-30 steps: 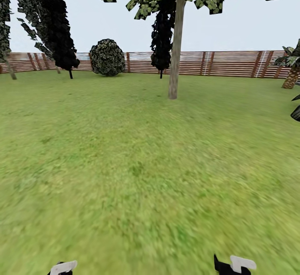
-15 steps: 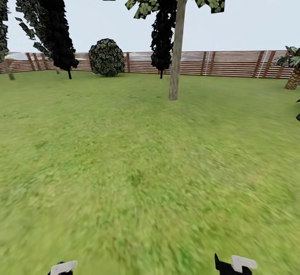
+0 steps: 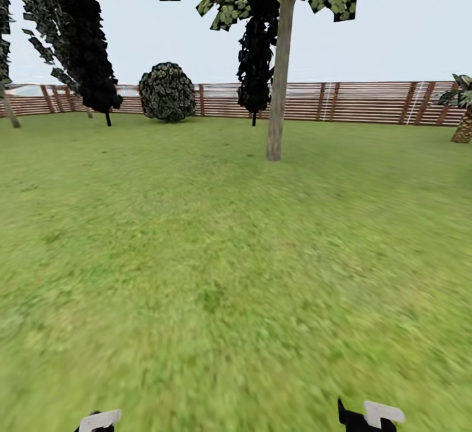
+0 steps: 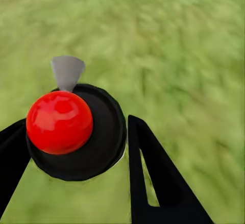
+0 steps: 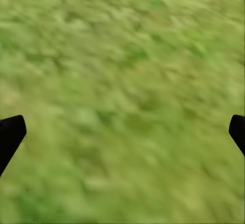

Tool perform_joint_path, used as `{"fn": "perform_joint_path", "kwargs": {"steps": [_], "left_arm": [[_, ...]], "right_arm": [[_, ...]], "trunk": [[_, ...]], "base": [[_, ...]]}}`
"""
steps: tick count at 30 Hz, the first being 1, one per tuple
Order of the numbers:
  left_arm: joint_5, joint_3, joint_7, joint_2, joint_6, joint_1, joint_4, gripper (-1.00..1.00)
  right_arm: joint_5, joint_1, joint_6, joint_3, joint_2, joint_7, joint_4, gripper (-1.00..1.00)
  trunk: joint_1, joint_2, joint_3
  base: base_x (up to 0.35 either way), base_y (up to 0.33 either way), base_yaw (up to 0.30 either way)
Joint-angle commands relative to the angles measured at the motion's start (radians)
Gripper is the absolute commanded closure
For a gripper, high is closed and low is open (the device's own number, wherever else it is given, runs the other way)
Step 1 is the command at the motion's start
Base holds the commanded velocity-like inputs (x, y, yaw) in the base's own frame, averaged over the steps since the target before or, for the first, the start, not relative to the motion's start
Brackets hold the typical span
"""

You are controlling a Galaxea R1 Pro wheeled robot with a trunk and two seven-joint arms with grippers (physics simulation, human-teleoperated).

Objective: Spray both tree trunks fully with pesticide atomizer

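Observation:
In the left wrist view, the pesticide atomizer (image 4: 97,147), a dark round body with a red ball and a grey nozzle, sits between the black fingers (image 4: 153,178) of my left gripper (image 4: 76,134), which is shut on it above the grass. My right gripper (image 5: 122,132) is open, its finger tips far apart over bare lawn. In the head view, both grippers peek in at the bottom edge, left (image 3: 98,421) and right (image 3: 370,417). One tree stands ahead, its straight grey-brown trunk (image 3: 278,91) rising from the lawn. Another trunk (image 3: 10,112) leans at the far left edge.
A brown slat fence (image 3: 360,101) closes the garden at the back. Dark shrubs (image 3: 88,45) and a round bush (image 3: 168,91) stand before it, and another dark shrub (image 3: 255,58) stands behind the tree. A short palm (image 3: 463,114) is at the far right. Open grass (image 3: 216,274) lies between me and the tree.
The whole head view has shifted slightly: the tree sits a touch lower and nearer, the palm has slid toward the right edge, and a dark shape at the right edge has left view.

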Motion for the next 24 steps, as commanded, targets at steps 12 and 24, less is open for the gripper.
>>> {"fn": "perform_joint_path", "kwargs": {"steps": [12, 24], "left_arm": [[0.007, -0.002, 0.0, 0.0, -0.003, -0.001, 0.001, 1.0], [0.007, -0.002, 0.0, 0.0, -0.003, -0.001, 0.001, 1.0]], "right_arm": [[0.005, -0.001, -0.003, -0.001, 0.001, -0.004, 0.002, -1.0], [0.005, -0.001, -0.003, -0.001, 0.001, -0.004, 0.003, -1.0]], "trunk": [[0.0, 0.0, -0.02], [0.0, 0.0, -0.039]], "base": [[0.335, 0.0, 0.0], [0.335, 0.0, 0.0]]}}
